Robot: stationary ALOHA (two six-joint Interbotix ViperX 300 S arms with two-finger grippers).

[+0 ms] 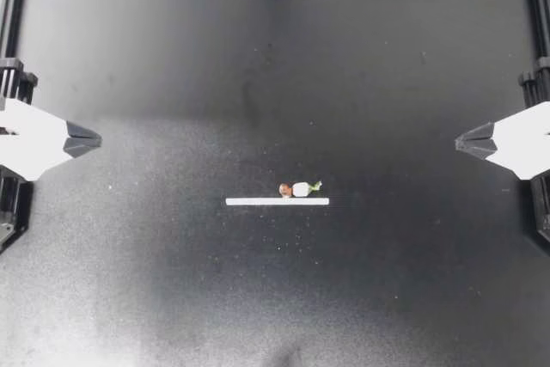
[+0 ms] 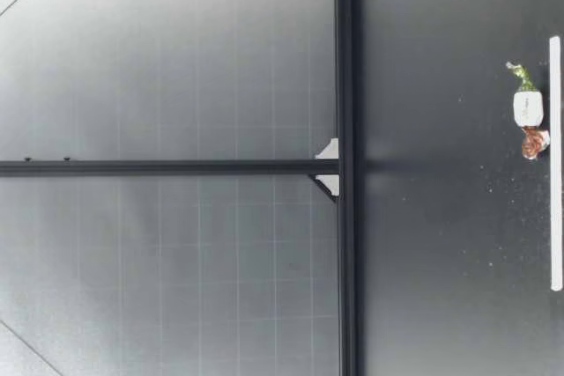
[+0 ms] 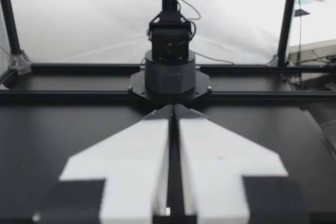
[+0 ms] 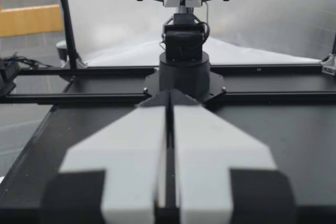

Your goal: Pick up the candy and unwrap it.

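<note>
So: black desk (image 1: 172, 83), left pincer (image 1: 96, 139) at its left edge, right pincer (image 1: 460, 140) at its right edge, both closed tight, holding nothing. White strip (image 1: 277, 201) mid-desk; candy (image 1: 297, 188) lies just beside it, well apart from both pincers.

We are looking across the dark surface (image 2: 441, 261), where the candy (image 2: 527, 110) is lying flat. Its white middle is showing a green twist (image 2: 520, 75) at one end and a reddish-brown end (image 2: 531, 143) at the other. A white strip (image 2: 554, 217) is lying just beside the candy, nearer to our camera. Farther back, a black rail (image 2: 345, 305) is edging the surface, and a black post (image 2: 159, 166) is standing upright on it, with a small white bracket (image 2: 329, 165) sitting at the joint.
</note>
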